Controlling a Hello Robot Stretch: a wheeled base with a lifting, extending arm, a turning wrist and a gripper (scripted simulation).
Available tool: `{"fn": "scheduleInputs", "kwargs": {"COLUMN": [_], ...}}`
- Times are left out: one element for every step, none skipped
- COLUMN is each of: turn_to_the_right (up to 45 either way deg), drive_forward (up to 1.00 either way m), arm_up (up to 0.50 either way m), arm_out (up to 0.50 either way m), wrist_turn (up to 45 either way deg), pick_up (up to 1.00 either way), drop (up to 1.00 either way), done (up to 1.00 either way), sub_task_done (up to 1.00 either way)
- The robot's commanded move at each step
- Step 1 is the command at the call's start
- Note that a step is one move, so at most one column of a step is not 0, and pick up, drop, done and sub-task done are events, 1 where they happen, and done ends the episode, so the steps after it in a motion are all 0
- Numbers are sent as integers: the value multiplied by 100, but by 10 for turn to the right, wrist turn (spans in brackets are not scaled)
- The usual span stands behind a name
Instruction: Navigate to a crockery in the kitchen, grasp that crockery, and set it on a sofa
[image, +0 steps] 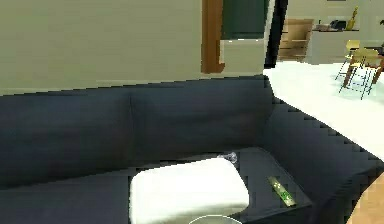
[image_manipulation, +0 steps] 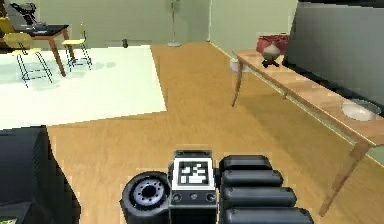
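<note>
Forward view: dark sofa (image: 90, 130) spans frame, white cushion (image: 190, 190) at 6 o'clock, pale round rim (image: 215, 218) just below it, possibly the crockery, can't confirm. Arm side view: gripper (image_manipulation: 148, 195) at 6 o'clock, far end unclear, opening and load can't tell; wooden table (image_manipulation: 300, 88) at 3 o'clock.

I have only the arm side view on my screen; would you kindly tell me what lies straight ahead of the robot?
Observer: A dark sofa spans the forward view, close in front.
Operator: Thank you. Is anything lying on its seat?
Observer: Yes, a white cushion lies on the seat, near the middle of the view.
Operator: Is there anything beside it?
Observer: A thin green object lies on the seat toward the forward view's right, apart from the cushion.
</note>
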Motion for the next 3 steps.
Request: {"fn": "scheduleInputs", "kwargs": {"turn_to_the_right": [0,-450,-450], "drive_forward": [20,0,0], "arm_up": [0,0,0], "arm_out": [0,0,0], "wrist_turn": [0,0,0], "pick_up": [0,0,0], "drop": [0,0,0], "done": [0,0,0], "sub_task_done": [0,0,0]}}
